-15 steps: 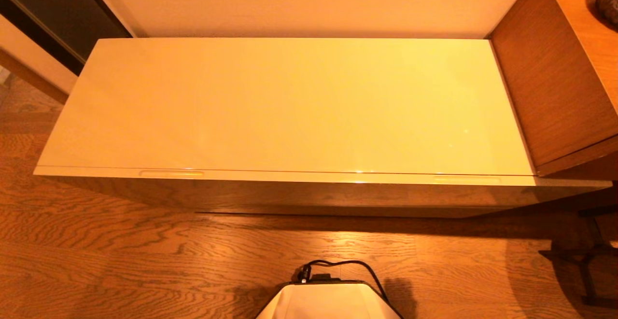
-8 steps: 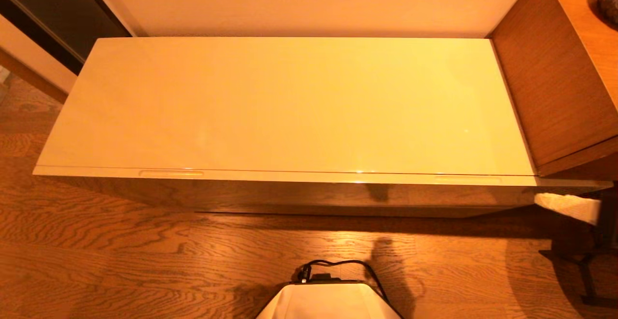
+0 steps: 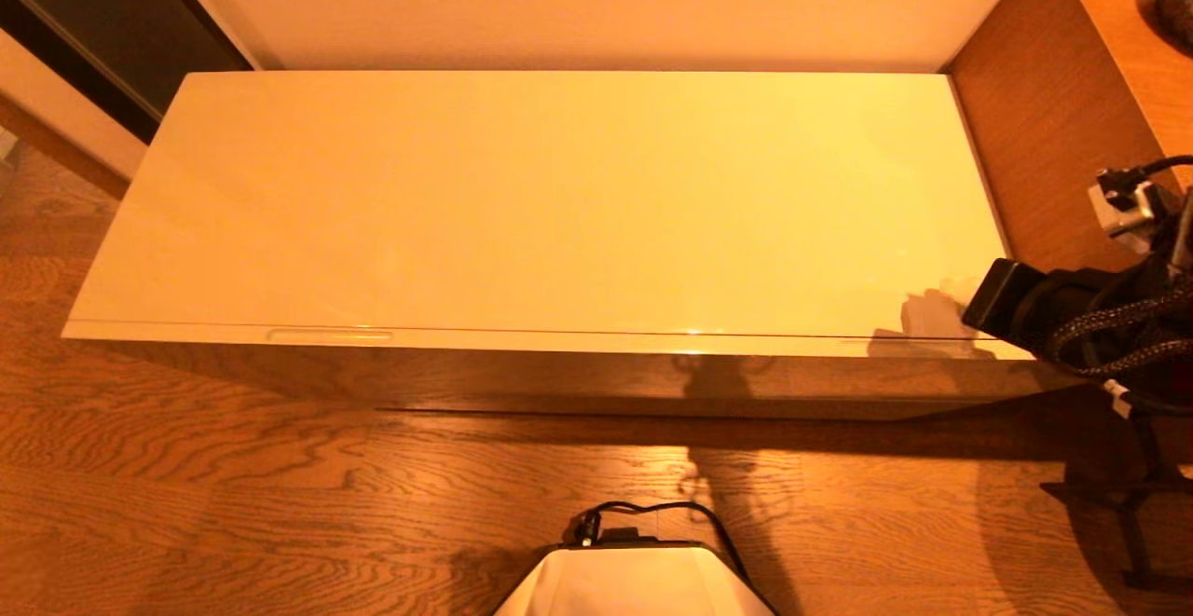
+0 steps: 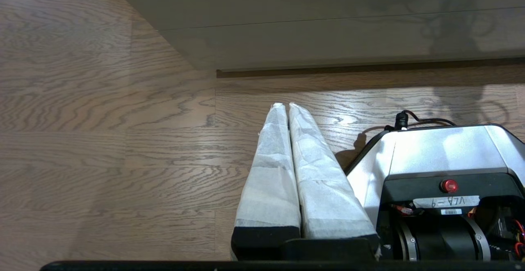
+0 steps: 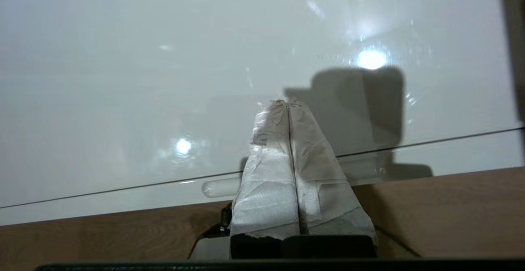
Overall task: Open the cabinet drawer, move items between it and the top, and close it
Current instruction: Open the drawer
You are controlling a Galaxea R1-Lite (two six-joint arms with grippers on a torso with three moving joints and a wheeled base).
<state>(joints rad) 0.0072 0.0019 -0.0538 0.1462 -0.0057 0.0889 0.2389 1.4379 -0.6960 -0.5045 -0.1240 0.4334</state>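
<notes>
While nothing is done yet: head view, long glossy beige cabinet [image 3: 559,225], drawer [image 3: 559,344] shut, top [image 3: 559,197] bare, items unseen. Left wrist view, left gripper [image 4: 283,106] pressed closed, empty, over floor. Right wrist view, right gripper [image 5: 285,102] closed, empty, above the front edge.

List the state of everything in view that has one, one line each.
Drawer: shut, flush with the cabinet front.
Top: nothing on it.
Right hand: shut, empty, over the top's right front corner.
Left hand: shut, empty, low over the floor beside the robot's base.
</notes>
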